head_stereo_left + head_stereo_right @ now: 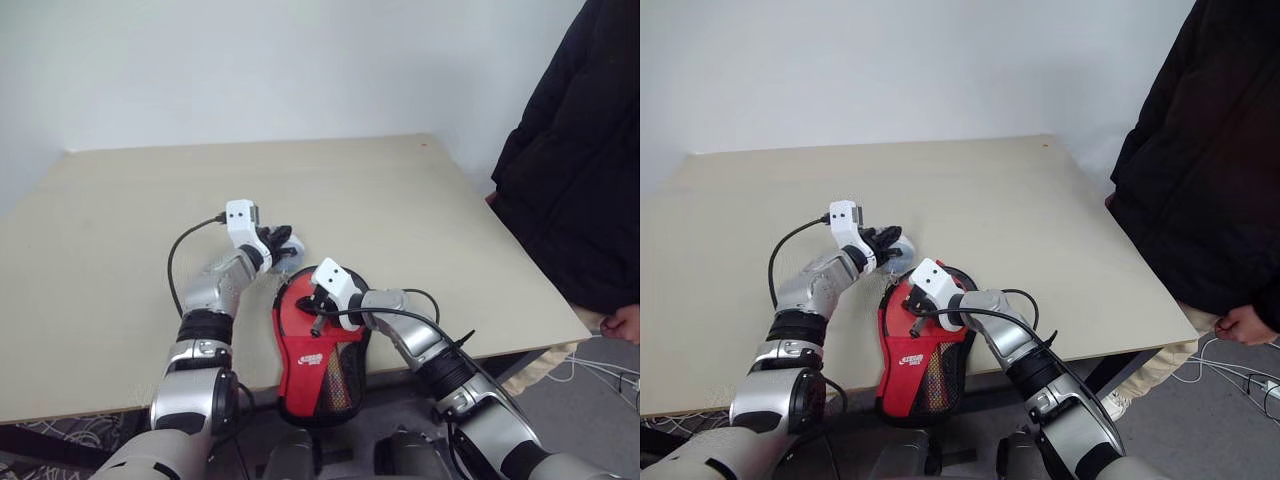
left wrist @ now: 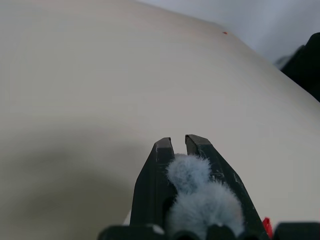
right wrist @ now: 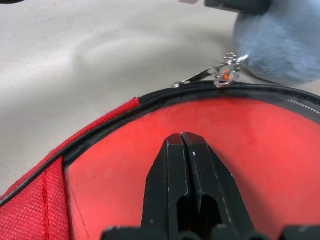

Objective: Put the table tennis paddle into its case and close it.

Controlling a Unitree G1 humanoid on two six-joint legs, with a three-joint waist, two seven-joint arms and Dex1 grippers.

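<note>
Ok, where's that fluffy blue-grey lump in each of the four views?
Left eye: fluffy lump at the case's far end, mid-table.
Right eye: same place, by the left gripper.
Left wrist: between that gripper's fingers.
Right wrist: just beyond the case's zip pull.
Shared landmark: the red case.

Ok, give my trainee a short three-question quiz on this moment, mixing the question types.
1. True or false: the left tool is shut on the blue-grey fluffy pom-pom.
2. The right tool rests on: A) the bare table, B) the clear plastic window of the case, C) the person's sleeve.
3. What hangs off the case's near edge, the table edge?

Key: 1 true. 2 B; its fingers are shut. 3 The case's narrow handle end overhangs the table's near edge.
</note>
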